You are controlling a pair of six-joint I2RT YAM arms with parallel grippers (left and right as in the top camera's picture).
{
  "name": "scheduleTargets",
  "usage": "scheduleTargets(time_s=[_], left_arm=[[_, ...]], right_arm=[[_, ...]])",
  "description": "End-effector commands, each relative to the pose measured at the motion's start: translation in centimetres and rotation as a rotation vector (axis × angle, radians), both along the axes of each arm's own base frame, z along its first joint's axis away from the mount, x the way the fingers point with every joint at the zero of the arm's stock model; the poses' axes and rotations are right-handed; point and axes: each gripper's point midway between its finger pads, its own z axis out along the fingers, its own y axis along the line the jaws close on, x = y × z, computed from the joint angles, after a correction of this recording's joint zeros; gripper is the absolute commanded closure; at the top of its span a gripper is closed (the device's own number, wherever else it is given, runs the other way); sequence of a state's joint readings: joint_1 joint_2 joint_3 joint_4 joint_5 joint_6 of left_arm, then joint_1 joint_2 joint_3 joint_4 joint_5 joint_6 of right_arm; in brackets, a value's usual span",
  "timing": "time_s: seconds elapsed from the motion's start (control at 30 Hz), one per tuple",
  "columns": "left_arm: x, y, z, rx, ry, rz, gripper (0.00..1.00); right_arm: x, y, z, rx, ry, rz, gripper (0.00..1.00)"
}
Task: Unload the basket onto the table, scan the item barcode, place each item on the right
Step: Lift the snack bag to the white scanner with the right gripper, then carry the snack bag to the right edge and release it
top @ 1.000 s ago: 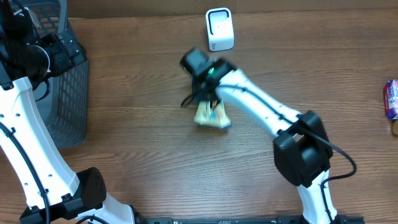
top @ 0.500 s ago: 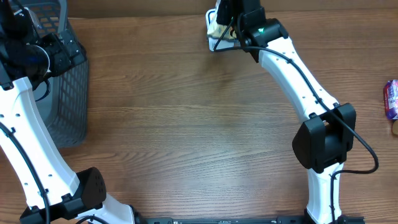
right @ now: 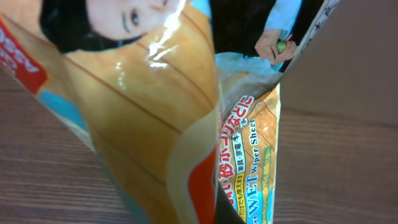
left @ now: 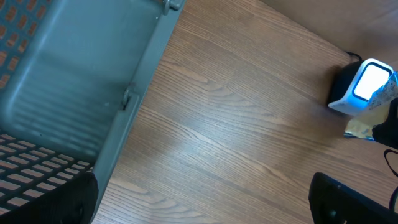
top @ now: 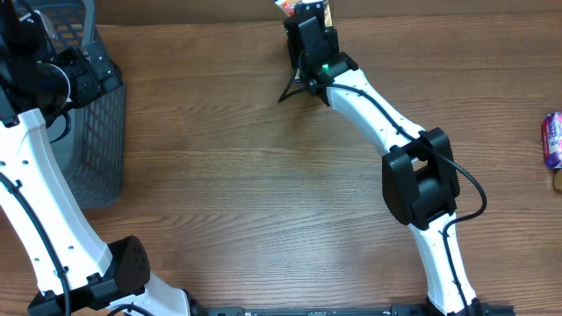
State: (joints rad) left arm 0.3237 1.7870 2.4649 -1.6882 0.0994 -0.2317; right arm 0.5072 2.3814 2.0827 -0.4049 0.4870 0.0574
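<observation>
Since a second ago the right arm has swung from mid-counter up to the far edge, carrying the packet (top: 283,7) with it, and in the last half second it has slid a little left across the scanner (left: 365,87). From overhead the right gripper (top: 305,16) now covers the scanner, and only orange and yellow corners of the packet stick out past it at the counter's (top: 263,193) far edge. The right gripper is clamped on the packet. In the right wrist view the packet fills the frame, glossy and creased. Its long axis runs up and down that view, and the "WET Wiper Sheet" lettering climbs along its length. From the left wrist camera the scanner stands upright with its white face lit, and the packet hangs tilted just beside that face, low on its near side. I cannot tell whether the two touch. The left gripper (left: 202,208) hangs wide open beside the grey basket (top: 97,140), holding nothing.
</observation>
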Motion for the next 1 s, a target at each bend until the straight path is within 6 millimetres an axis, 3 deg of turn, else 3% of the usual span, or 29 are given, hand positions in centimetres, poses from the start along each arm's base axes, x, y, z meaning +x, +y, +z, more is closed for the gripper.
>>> scheduleTargets(time_s=[0.0, 0.2, 0.33, 0.47, 0.6, 0.7, 0.8, 0.97], left_arm=[[-0.5, 0.3, 0.4, 0.016, -0.008, 0.000, 0.00], [-0.5, 0.3, 0.4, 0.016, -0.008, 0.000, 0.00], [-0.5, 0.3, 0.4, 0.016, -0.008, 0.000, 0.00], [-0.5, 0.3, 0.4, 0.016, -0.008, 0.000, 0.00], [-0.5, 0.3, 0.4, 0.016, -0.008, 0.000, 0.00], [-0.5, 0.3, 0.4, 0.016, -0.008, 0.000, 0.00], [-0.5, 0.3, 0.4, 0.016, -0.008, 0.000, 0.00], [-0.5, 0.3, 0.4, 0.016, -0.008, 0.000, 0.00]], right_arm=[[0.0, -0.3, 3.1, -0.110, -0.059, 0.027, 0.96], [0.1, -0.8, 3.4, -0.099, -0.069, -0.012, 0.96], [-0.5, -5.3, 6.3, 0.036, -0.133, -0.314, 0.97], [-1.5, -9.3, 10.7, 0.164, -0.138, -0.404, 0.96], [-3.7, -16.9, 14.7, 0.265, -0.128, -0.554, 0.96], [-5.4, -23.1, 15.3, 0.254, -0.077, -0.651, 0.96], [-7.8, -30.3, 13.8, 0.201, 0.017, -0.787, 0.96], [-11.6, -39.7, 9.4, 0.139, 0.184, -0.987, 0.96]])
